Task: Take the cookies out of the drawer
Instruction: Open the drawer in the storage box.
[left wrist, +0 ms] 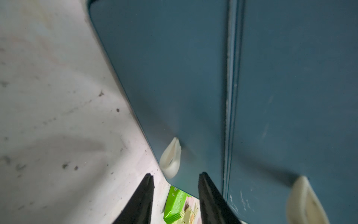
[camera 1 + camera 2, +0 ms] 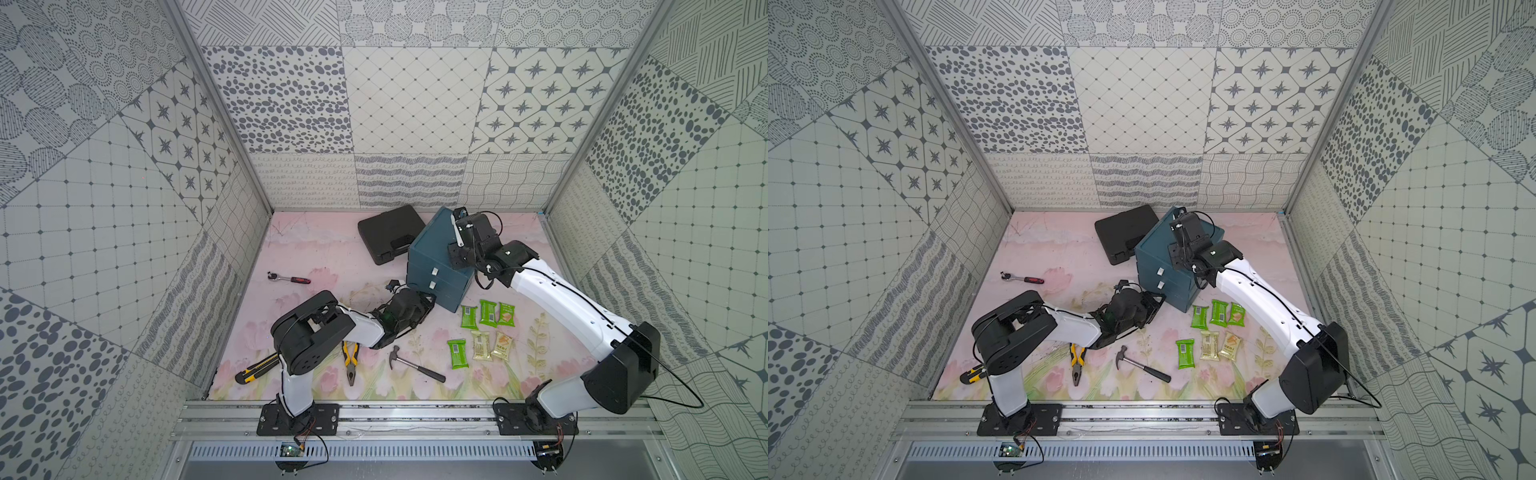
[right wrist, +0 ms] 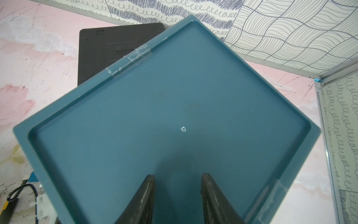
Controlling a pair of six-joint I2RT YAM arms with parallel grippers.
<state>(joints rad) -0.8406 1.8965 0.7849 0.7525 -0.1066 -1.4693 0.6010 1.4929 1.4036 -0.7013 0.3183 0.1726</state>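
The teal drawer cabinet (image 2: 428, 253) (image 2: 1154, 253) stands at the back middle of the table with its drawers pushed in. Several cookies, green (image 2: 488, 312) (image 2: 1219, 312) and beige (image 2: 481, 345), lie on the table to its right. My left gripper (image 2: 430, 301) (image 1: 176, 175) is open, low at the cabinet's front. The lowest drawer's white handle (image 1: 171, 158) sits just past its fingertips, and a green cookie packet (image 1: 175, 203) shows on the table beyond them. My right gripper (image 2: 457, 218) (image 3: 178, 175) is open over the cabinet's recessed top (image 3: 174, 108), holding nothing.
A black case (image 2: 388, 232) lies behind the cabinet on the left. A ratchet wrench (image 2: 289, 278) lies at the middle left. Yellow pliers (image 2: 350, 361), a hammer (image 2: 415, 365) and a utility knife (image 2: 257, 370) lie near the front edge. Patterned walls close three sides.
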